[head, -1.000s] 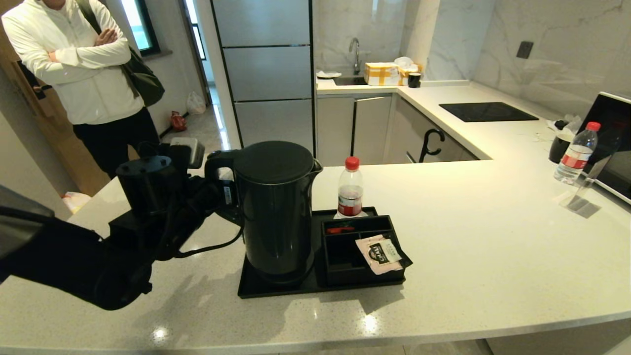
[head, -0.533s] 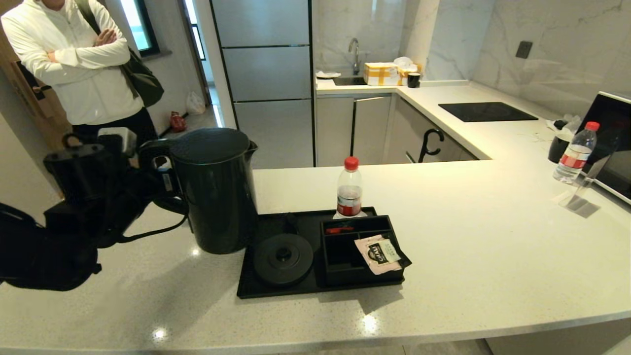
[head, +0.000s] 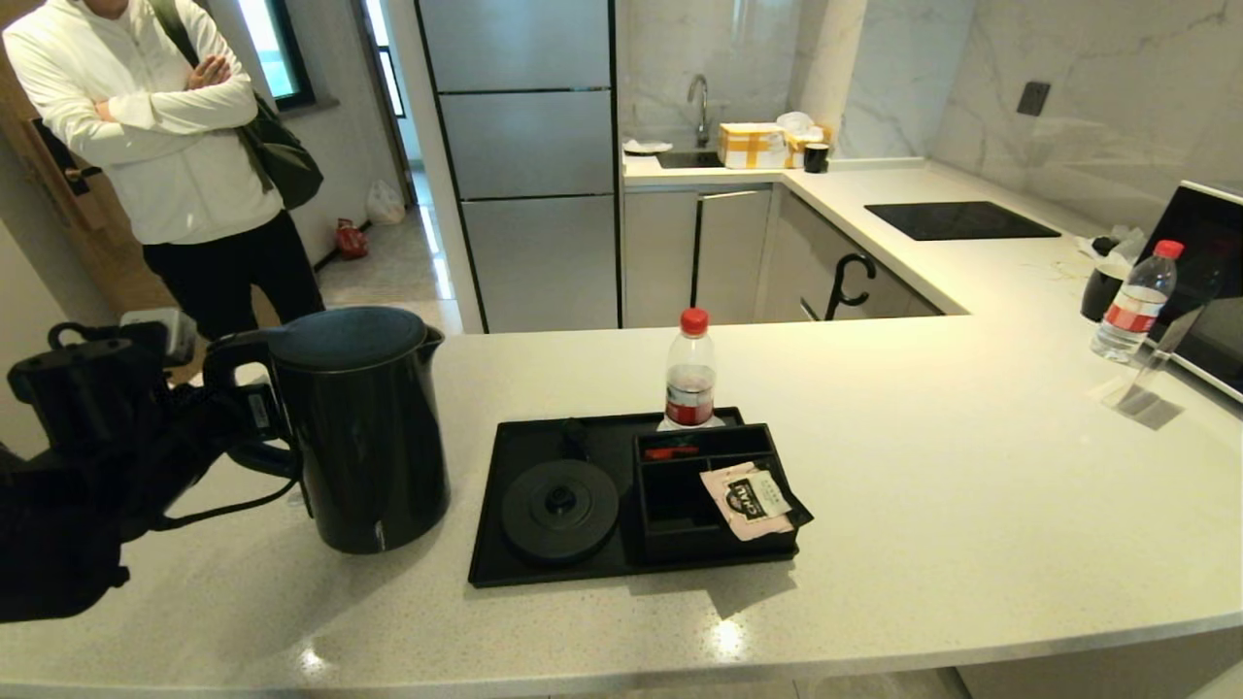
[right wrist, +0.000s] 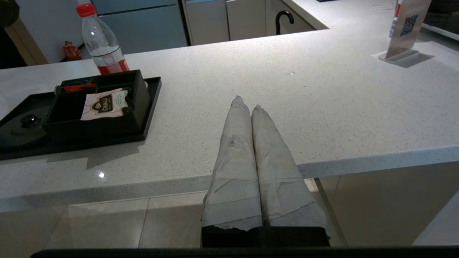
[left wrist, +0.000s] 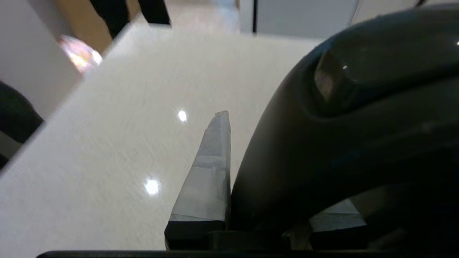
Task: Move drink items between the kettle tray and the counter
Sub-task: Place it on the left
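The right gripper (right wrist: 247, 107) is pressed shut and holds nothing, parked well above the near edge of the pale speckled stone surface (head: 971, 505). The left gripper (head: 248, 408) is clamped on the loop handle of the tall matte-black kettle (head: 359, 437). The kettle is off the flat black tray (head: 515, 573) and stands upright just beside it, at or just above the surface. Its handle points to the robot's left and its spout toward the tray. The round black base (head: 560, 497) on the tray is bare. I think letting go comes next. Farther back, the small clear bottle with the red cap (head: 690, 374) stands upright at the tray's far edge.
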You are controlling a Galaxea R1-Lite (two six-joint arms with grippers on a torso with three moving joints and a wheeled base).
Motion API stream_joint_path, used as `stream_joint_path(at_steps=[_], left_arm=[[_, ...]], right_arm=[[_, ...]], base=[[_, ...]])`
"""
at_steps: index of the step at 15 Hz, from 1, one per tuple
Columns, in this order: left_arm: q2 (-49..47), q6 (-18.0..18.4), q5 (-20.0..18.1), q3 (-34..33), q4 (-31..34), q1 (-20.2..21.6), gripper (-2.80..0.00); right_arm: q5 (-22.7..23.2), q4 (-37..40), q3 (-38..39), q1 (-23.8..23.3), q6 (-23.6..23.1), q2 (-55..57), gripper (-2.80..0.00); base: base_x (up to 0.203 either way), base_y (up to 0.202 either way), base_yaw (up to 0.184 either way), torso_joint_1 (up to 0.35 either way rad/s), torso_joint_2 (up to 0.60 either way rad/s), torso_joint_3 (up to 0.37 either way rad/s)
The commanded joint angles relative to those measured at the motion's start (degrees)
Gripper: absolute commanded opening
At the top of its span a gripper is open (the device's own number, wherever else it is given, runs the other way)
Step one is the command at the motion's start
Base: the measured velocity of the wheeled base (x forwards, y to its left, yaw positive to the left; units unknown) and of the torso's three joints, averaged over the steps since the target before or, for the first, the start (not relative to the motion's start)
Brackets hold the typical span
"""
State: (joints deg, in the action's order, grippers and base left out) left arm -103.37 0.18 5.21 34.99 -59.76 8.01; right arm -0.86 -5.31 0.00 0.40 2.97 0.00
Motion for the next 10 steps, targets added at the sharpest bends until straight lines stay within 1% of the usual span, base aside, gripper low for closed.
stream_joint_path(at_steps=[1, 4, 7, 9, 10], left_arm=[[-0.9, -0.1, 0.0, -1.0, -0.4, 0.3, -2.80], [-2.4, -0.3, 0.1, -1.2, -0.9, 0.8, -2.80], [-4.6, 0.0, -1.7, -1.8, -4.0, 2.3, -2.80], [-6.5, 0.6, -2.6, -3.3, -7.3, 3.3, -2.80], [-6.8, 0.9, -2.9, -3.9, -7.7, 3.5, -2.80]], right_arm=[[0.0, -0.1, 1.8, 0.0, 0.0, 0.1, -2.80], [0.0, -0.1, 1.8, 0.0, 0.0, 0.1, -2.80], [0.0, -0.1, 1.8, 0.0, 0.0, 0.1, -2.80], [0.0, -0.1, 1.8, 0.0, 0.0, 0.1, -2.80], [0.0, -0.1, 1.8, 0.0, 0.0, 0.1, -2.80]], base=[[0.000, 0.000, 0.000, 0.000, 0.00, 0.000], [0.000, 0.000, 0.000, 0.000, 0.00, 0.000], [0.000, 0.000, 0.000, 0.000, 0.00, 0.000], [0.000, 0.000, 0.000, 0.000, 0.00, 0.000], [0.000, 0.000, 0.000, 0.000, 0.00, 0.000]])
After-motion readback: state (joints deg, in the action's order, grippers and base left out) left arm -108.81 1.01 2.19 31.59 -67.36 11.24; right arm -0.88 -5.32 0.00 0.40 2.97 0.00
